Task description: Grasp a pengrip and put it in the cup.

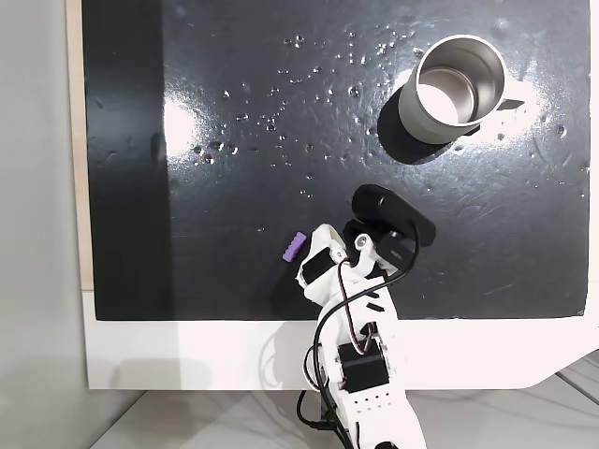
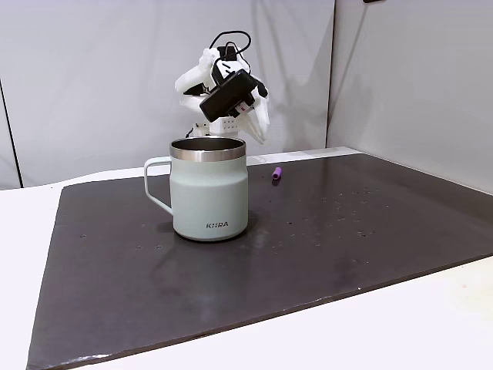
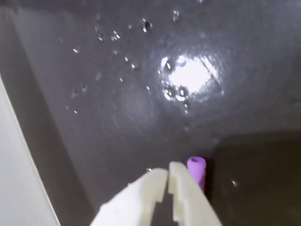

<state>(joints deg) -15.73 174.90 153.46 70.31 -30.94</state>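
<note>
still lying loose on the dark mat: pengrip (image 1: pixel 294 246), small, light purple, ribbed, just left of the arm in a fixed view, well apart from the cup (image 1: pixel 456 86) at the far right corner. seen from the wrist, just right of the claw (image 3: pixel 168 176) tips, outside them, not between. claw narrow, tips nearly touching, holding nothing. probably very light and soft, so likely to squash or roll under a nudge; ribs should give some bite. best taken across the middle of the tube, tips wider first and straddling it. mat glossy with droplets, white bench (image 1: pixel 234 360) beneath its edge.
</note>
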